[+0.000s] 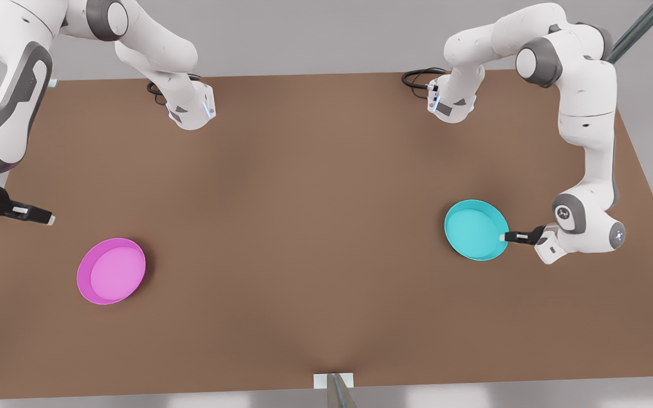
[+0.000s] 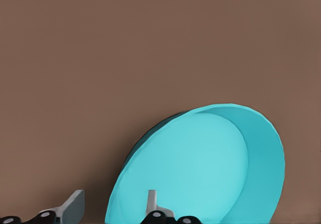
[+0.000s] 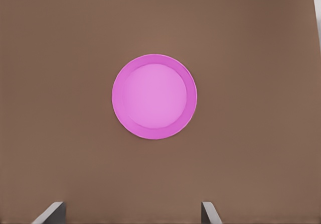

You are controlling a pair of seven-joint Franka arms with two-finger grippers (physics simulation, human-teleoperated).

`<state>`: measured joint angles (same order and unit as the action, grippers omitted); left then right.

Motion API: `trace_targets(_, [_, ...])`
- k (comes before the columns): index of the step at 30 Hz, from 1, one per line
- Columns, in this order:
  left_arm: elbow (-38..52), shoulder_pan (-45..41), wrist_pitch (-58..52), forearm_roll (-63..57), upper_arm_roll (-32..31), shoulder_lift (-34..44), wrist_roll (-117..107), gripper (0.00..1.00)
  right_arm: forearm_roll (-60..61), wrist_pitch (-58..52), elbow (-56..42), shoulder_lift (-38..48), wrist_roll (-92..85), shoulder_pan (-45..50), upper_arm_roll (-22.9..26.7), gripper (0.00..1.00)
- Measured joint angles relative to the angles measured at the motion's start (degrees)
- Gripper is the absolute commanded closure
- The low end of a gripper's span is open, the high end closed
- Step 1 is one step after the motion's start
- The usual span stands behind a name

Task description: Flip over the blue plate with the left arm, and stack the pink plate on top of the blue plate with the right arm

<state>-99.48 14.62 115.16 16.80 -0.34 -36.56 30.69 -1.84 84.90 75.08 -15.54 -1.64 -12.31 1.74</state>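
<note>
Two tools: left tool (image 1: pixel 502 237) open at blue plate (image 1: pixel 474 229) rim; right tool (image 1: pixel 50 219) spread, above pink plate (image 1: pixel 112 271).

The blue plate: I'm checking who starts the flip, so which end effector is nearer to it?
The left. The left end effector is at the blue plate's rim on the front view's right; the right end effector waits far across the table, near the pink plate.

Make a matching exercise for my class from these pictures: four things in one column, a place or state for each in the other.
Things:
1. blue plate
2. pink plate
3. left hand
4. right hand

Places or states:
A. open, above the table, holding nothing
B. lying flat, untouched
C. at the plate's rim
D. lying flat, a hand at its rim

Pairs: 1-D, 2-B, 3-C, 4-A
</note>
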Motion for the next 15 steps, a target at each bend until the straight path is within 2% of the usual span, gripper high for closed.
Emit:
trace_targets(4, [0.13,-0.11,0.49,0.14,-0.02,-1.52,2.45,0.3,0.03,-0.41,0.01,0.0,-0.18,-0.32,-0.04,0.0])
trace_targets(5, [0.13,-0.16,0.76,0.15,-0.09,-1.93,2.99,0.34,0.04,-0.5,0.01,0.0,-0.22,-0.35,-0.04,0.0])
trace_targets(6, [0.14,-0.18,0.99,0.16,-0.17,-2.13,3.48,0.41,0.04,-0.58,0.01,-0.01,-0.26,-0.35,-0.03,0.0])
trace_targets(7, [0.14,-0.19,1.17,0.17,-0.22,-2.2,3.94,0.55,0.04,-0.66,0.01,-0.01,-0.29,-0.36,-0.05,0.0])
trace_targets(8, [0.14,-0.2,1.31,0.18,-0.25,-2.23,4.36,0.6,0.04,-0.73,0.01,-0.03,-0.32,-0.34,-0.04,0.0])
trace_targets(15, [0.28,-0.29,2.0,0.18,-0.27,-2.53,6.77,0.61,0.05,-1.14,0.0,-0.33,-0.51,-0.43,-0.05,0.0])
